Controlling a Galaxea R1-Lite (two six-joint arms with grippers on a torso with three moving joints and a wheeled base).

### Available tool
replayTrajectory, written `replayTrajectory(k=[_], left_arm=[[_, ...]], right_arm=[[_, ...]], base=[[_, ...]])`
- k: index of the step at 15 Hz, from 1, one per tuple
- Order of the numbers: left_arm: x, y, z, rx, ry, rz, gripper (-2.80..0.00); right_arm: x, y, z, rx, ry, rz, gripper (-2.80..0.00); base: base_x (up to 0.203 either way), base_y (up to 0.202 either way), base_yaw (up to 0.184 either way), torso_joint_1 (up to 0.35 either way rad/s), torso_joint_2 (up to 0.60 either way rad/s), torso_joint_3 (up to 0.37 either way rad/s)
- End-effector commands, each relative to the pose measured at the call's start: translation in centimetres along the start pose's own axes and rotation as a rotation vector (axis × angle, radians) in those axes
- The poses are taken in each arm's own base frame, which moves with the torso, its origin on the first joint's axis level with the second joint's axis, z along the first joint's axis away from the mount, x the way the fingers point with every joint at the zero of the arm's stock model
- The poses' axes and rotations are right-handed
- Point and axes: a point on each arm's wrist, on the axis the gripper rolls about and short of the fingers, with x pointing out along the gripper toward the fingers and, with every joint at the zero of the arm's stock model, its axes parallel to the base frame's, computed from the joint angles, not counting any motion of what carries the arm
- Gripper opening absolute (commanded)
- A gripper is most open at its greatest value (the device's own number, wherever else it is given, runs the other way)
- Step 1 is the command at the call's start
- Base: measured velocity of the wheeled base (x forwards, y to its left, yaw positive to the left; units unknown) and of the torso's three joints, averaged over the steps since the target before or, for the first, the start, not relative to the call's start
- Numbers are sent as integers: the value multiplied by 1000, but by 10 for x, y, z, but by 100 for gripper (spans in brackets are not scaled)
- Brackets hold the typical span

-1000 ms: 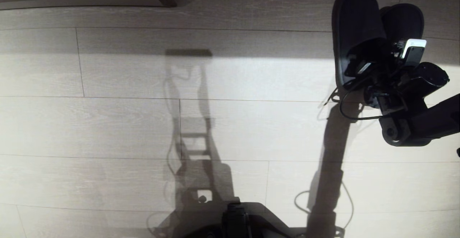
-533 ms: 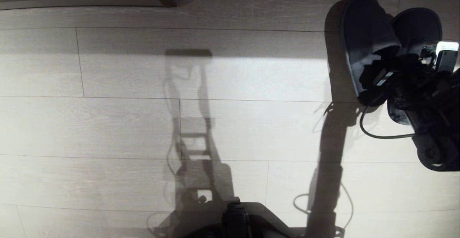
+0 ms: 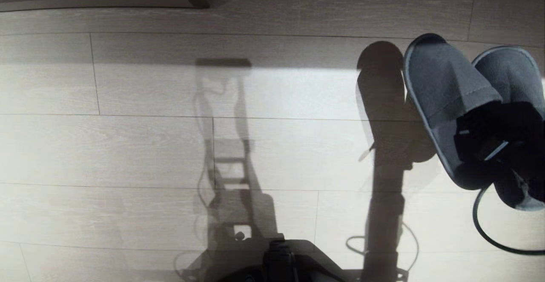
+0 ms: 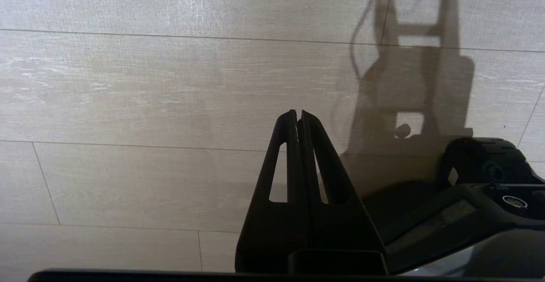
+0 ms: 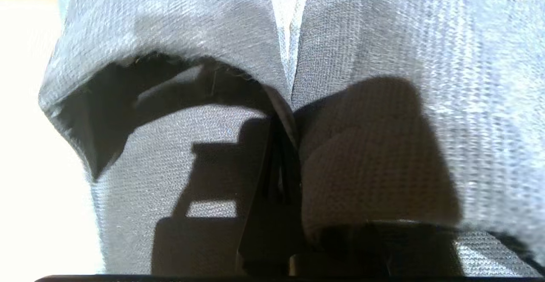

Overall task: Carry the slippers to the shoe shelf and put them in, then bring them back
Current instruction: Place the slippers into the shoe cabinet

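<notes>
While the right gripper (image 5: 279, 175) clamps the slippers (image 3: 451, 86) by their inner edges, floor (image 3: 272, 145) lies open leftward.

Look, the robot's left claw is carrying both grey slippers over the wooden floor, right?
Not quite. It is the right claw that is shut on the slippers, pinching both where they meet, as the right wrist view shows. The left claw is shut on nothing, with only bare floor past it. The rest is right: both grey slippers are held over the wooden floor.
</notes>
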Motion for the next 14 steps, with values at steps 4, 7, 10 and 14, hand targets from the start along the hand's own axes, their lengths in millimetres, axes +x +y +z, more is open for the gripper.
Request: replayTrajectory(k=[4, 7, 10, 14], left_arm=[[0, 0, 0, 0, -1, 0, -280], [0, 0, 0, 0, -1, 0, -280], [0, 0, 0, 0, -1, 0, -280], [0, 0, 0, 0, -1, 0, -280]], right_arm=[[-82, 15, 10, -2, -9, 17, -280], [-111, 21, 13, -4, -23, 31, -280], [-139, 27, 21, -10, -65, 64, -280], [-179, 33, 24, -20, -132, 102, -280]], base=[[0, 0, 0, 0, 0, 0], [0, 0, 0, 0, 0, 0], [0, 0, 0, 0, 0, 0], [0, 0, 0, 0, 0, 0]])
